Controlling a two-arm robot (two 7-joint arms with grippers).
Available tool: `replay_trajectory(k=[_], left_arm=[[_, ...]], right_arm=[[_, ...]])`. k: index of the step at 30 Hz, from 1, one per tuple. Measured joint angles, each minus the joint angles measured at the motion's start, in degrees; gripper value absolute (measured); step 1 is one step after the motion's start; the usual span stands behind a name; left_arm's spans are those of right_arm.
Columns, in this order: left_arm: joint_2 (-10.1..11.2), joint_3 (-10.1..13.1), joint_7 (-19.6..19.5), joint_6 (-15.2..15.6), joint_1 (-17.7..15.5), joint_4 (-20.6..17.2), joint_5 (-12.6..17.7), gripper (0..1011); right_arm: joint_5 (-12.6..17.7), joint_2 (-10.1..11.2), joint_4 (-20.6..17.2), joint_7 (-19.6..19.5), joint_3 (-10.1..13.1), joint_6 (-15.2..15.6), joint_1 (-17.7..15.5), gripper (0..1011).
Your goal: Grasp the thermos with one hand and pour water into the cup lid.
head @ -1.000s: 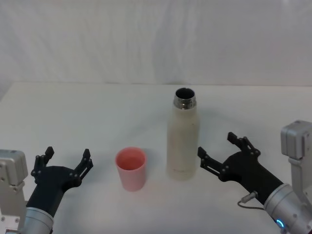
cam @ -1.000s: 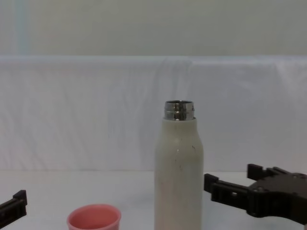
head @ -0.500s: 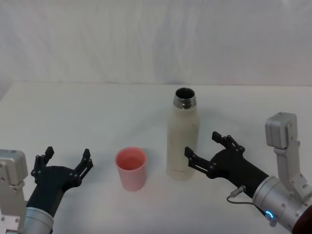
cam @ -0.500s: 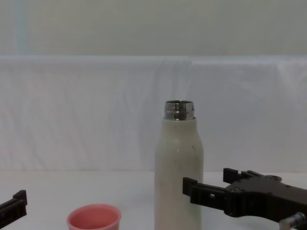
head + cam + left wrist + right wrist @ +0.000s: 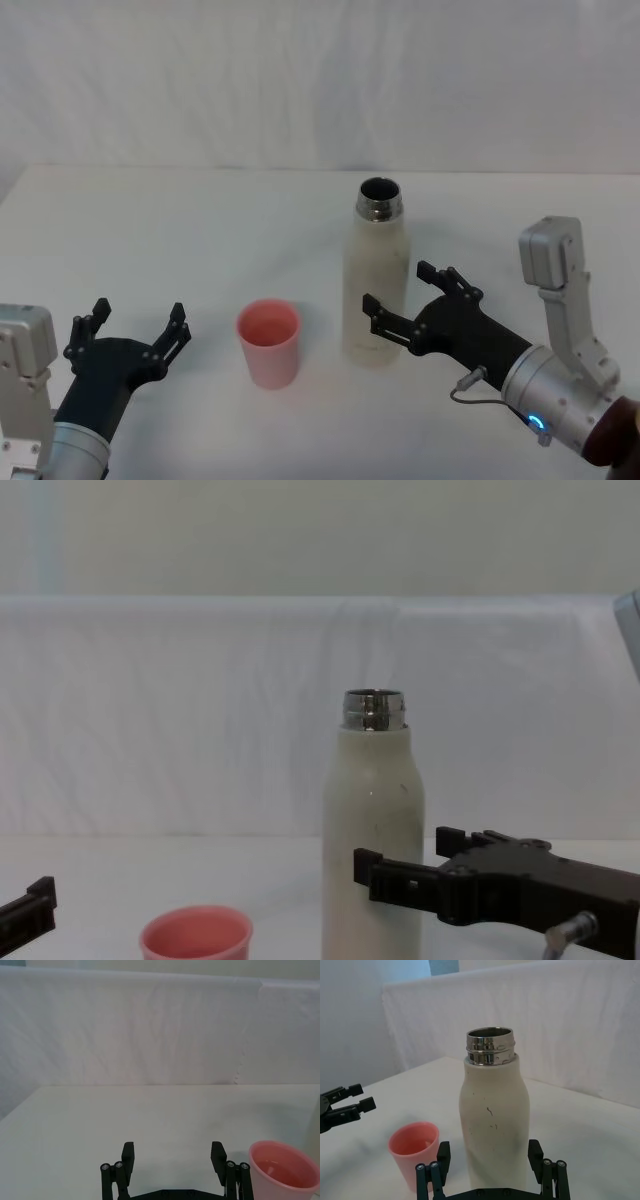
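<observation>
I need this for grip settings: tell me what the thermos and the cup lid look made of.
The thermos: a matte cream coated body with faint speckles and a shiny threaded neck that reflects light, likely steel. The cup lid: salmon-pink, smooth, thin-walled, dull sheen, probably plastic. The right tool, open, straddles the thermos body.

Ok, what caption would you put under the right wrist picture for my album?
Open right gripper straddles the upright thermos, pink cup lid beside it on the table.
</observation>
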Motion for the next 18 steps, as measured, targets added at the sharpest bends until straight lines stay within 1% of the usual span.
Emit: replay_trajectory(k=[11,18], left_arm=[[0.0,0.0,0.0,0.0,0.0,0.0,0.0,1001],[0.0,0.0,0.0,0.0,0.0,0.0,0.0,1001]], right_arm=[[-0.05,0.29,1.85,-0.61,-1.76,-0.25,2.5,1001],[-0.15,0.24,2.5,-0.8,-2.31,-0.28,3.39,1001]])
